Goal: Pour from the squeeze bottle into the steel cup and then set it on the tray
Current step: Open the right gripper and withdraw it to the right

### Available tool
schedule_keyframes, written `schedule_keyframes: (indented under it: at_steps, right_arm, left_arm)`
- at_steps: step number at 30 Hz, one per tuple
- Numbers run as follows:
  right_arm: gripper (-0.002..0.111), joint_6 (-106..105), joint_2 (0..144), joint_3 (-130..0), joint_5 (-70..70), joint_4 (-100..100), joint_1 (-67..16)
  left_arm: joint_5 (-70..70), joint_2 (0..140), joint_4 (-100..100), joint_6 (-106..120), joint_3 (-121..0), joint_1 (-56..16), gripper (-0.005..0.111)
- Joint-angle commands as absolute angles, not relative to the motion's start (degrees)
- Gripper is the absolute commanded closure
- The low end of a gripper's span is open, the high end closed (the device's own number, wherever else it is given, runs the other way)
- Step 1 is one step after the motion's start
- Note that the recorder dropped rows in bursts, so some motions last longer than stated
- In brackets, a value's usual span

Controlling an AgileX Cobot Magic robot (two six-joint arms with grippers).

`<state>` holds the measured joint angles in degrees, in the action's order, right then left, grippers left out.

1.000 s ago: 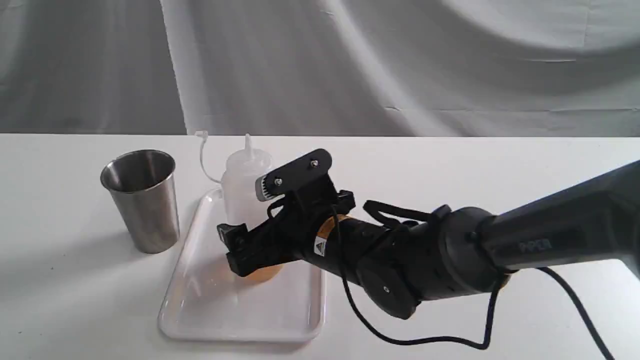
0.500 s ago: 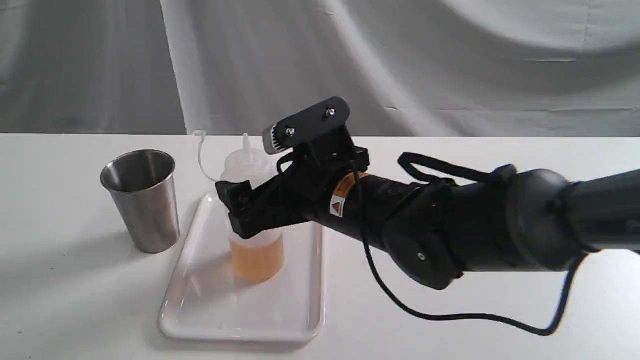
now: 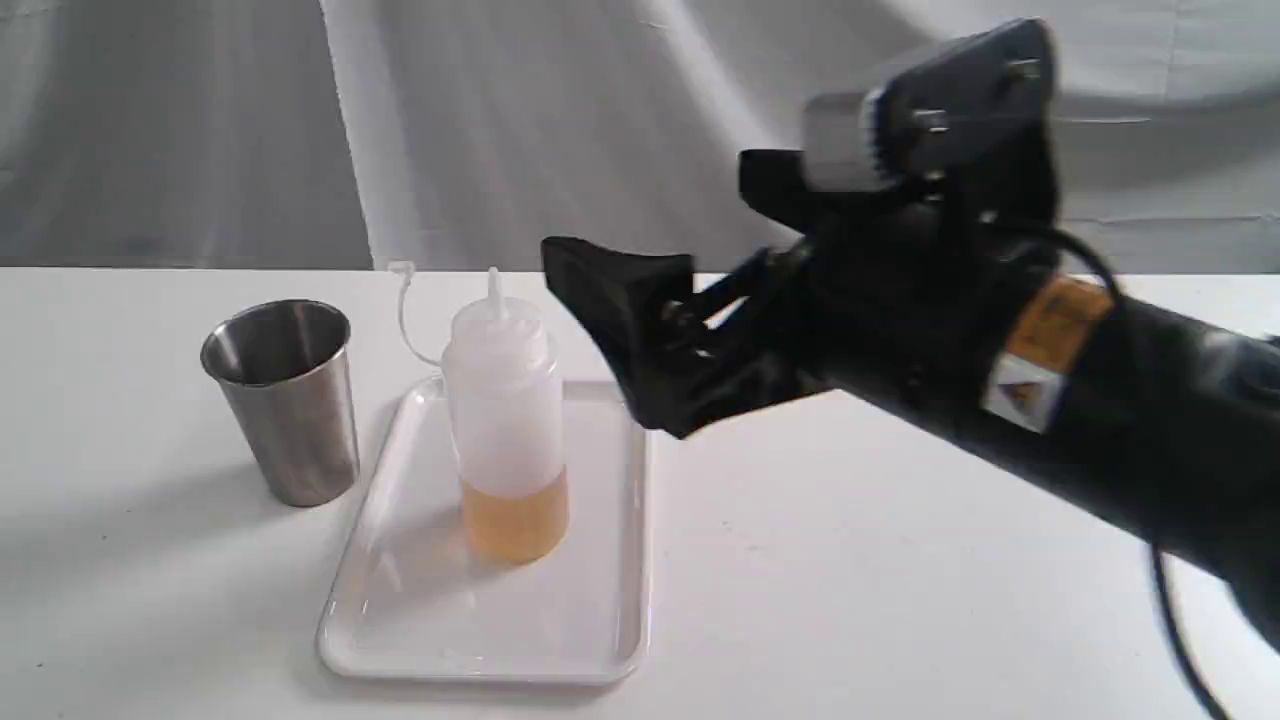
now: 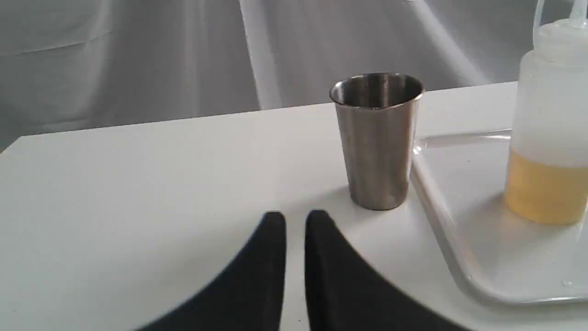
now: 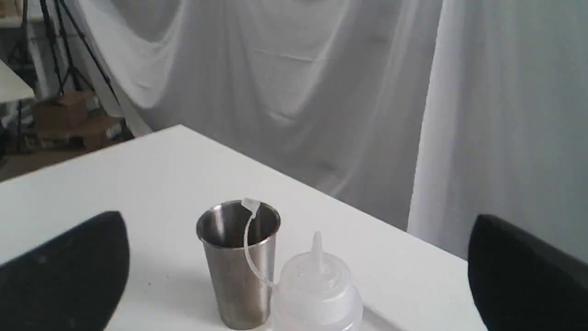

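Steel cup (image 3: 282, 400): is standing upright on the white table (image 3: 900, 550), just beside the tray's left rim. Whether the two are touching I cannot tell, and its dark inside is hiding any liquid.
Squeeze bottle (image 3: 505, 420): is standing upright on the tray (image 3: 600, 640), near its middle, with the nozzle pointing up. The cap strap (image 3: 405, 310) is arching toward the cup, and amber liquid (image 3: 515, 515) is filling only the lower part.
Right gripper (image 3: 650, 210): is hanging in the air to the right of the bottle and above its shoulder, clearly apart from it. Its jaws are gaping wide and gripping nothing.
Left gripper (image 4: 295, 220): is hanging well above the table in front of the cup. Its fingers are drawn almost together with only a sliver between them, and it is holding nothing.
Step in hand: judging by the bottle resting free on the tray, the placing looks done. What remains is getting the right arm clear.
Doing it well: keeping the jaws spread and the wrist high, and leaving on a path away from the nozzle and strap. The bottle is tall and looks light — a brush against its upper half could be tipping it toward the cup.
Risk: the near finger is the part closest to the bottle, so it is the one to be watching.
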<state>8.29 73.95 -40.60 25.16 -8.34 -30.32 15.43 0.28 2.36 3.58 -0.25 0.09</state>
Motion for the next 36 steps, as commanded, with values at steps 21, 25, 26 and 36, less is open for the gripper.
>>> schedule_keyframes:
  at_steps: [21, 25, 26, 36]
  right_arm:
    - [0.108, 11.04, 36.97, -27.8, -2.98, -6.87, -30.26]
    - [0.108, 10.82, 36.97, -27.8, -2.21, -6.87, -30.26]
    - [0.108, 10.82, 36.97, -27.8, -1.38, -6.87, -30.26]
    - [0.108, 10.82, 36.97, -27.8, 4.01, -6.87, -30.26]
  left_arm:
    - [15.03, 0.0, 2.49, 3.48, 0.0, 0.03, 0.098]
    - [15.03, 0.0, 2.49, 3.48, 0.0, 0.03, 0.098]
    - [15.03, 0.0, 2.49, 3.48, 0.0, 0.03, 0.098]
    - [15.03, 0.0, 2.49, 3.48, 0.0, 0.03, 0.098]
